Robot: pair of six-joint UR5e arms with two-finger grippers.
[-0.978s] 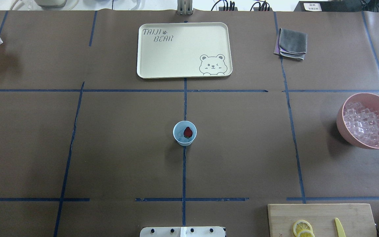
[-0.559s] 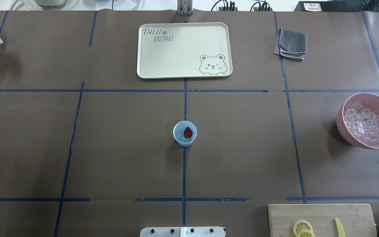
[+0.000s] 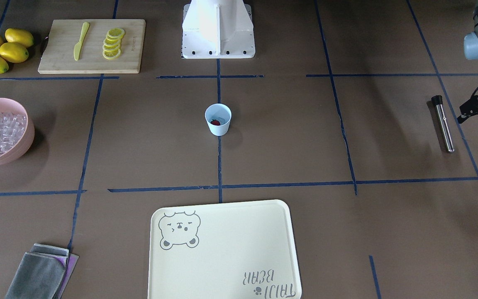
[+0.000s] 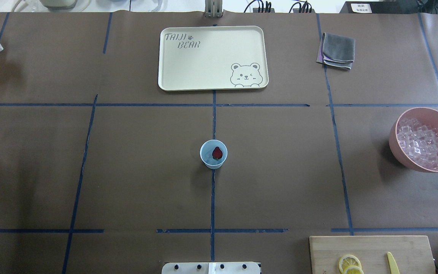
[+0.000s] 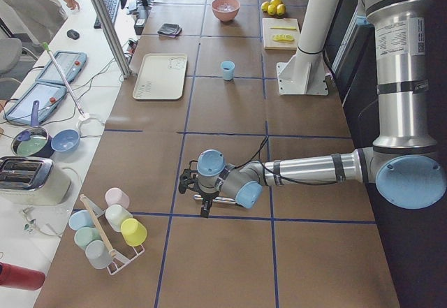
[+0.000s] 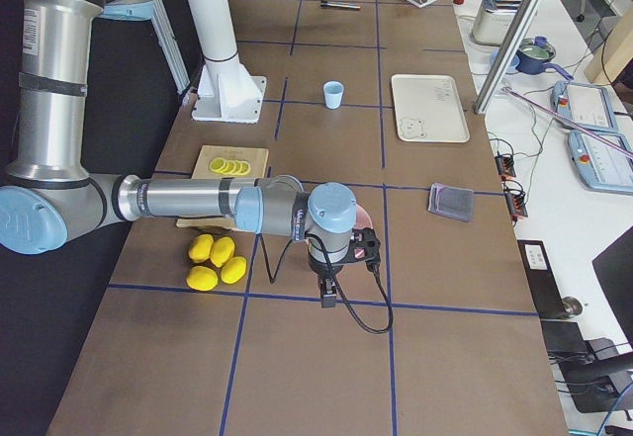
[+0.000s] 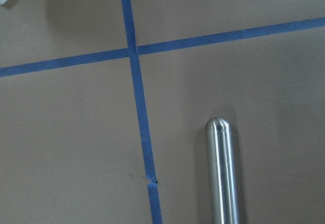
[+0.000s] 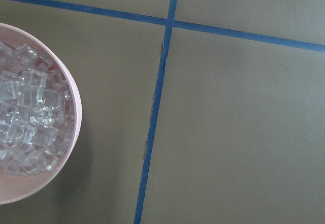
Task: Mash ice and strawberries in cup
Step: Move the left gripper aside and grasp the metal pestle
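The light blue cup [image 4: 213, 154] stands upright at the table's middle, with the small red strawberry [image 4: 217, 153] inside it; both also show in the front view [image 3: 218, 119]. Clear ice [image 4: 422, 146] fills a pink bowl [image 4: 397, 131] at the right edge; the right wrist view shows it at the left [image 8: 28, 132]. My left gripper [image 5: 201, 203] hangs over a metal rod [image 3: 443, 123]. My right gripper [image 6: 329, 296] hangs beside the pink bowl. Both are open. No fingers show in the wrist views.
A cream bear tray [image 4: 213, 58] lies beyond the cup. A folded grey cloth [image 4: 337, 50] is at the far right. A cutting board [image 3: 91, 45] holds lemon slices [image 3: 113, 42] and a yellow knife [image 3: 80, 40]. Whole lemons [image 3: 3, 49] lie beside it.
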